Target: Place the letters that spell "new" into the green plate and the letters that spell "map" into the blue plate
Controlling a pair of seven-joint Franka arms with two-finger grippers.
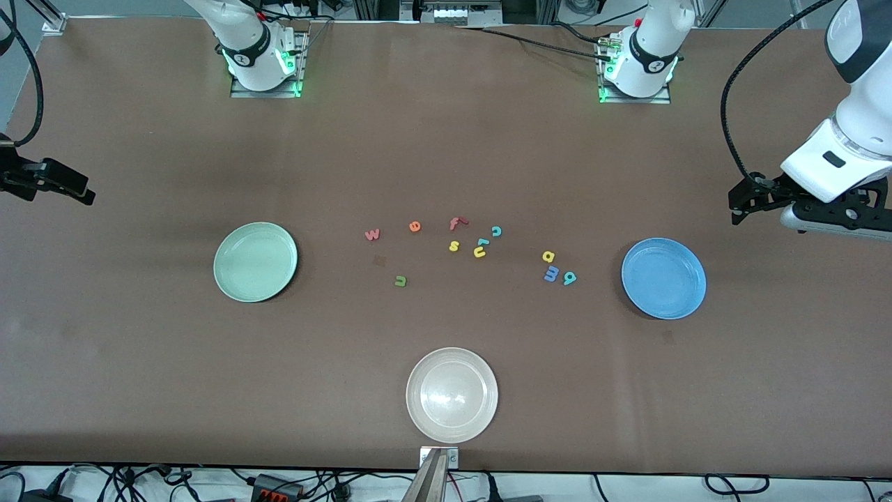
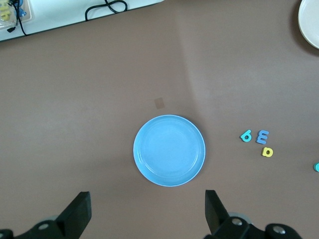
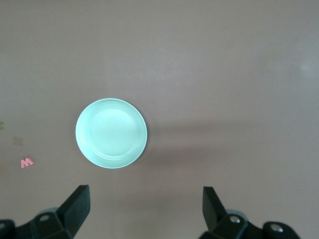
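While both arms waited up high, the left gripper (image 2: 145, 216) and right gripper (image 3: 144, 214) had fingers wide apart. Toy letters "w" (image 1: 372, 234), "e" (image 1: 414, 226), "n" (image 1: 400, 281) lay between the green plate (image 1: 228, 279) and "m" (image 1: 551, 274), "a" (image 1: 548, 256), "p" (image 1: 569, 278), near the blue plate (image 1: 644, 300).

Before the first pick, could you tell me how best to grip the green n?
Probably from straight above: the green n lies flat on the table, apart from other letters. Close the open right gripper's fingers across its two outer sides, since it's too thin for any sideways approach.
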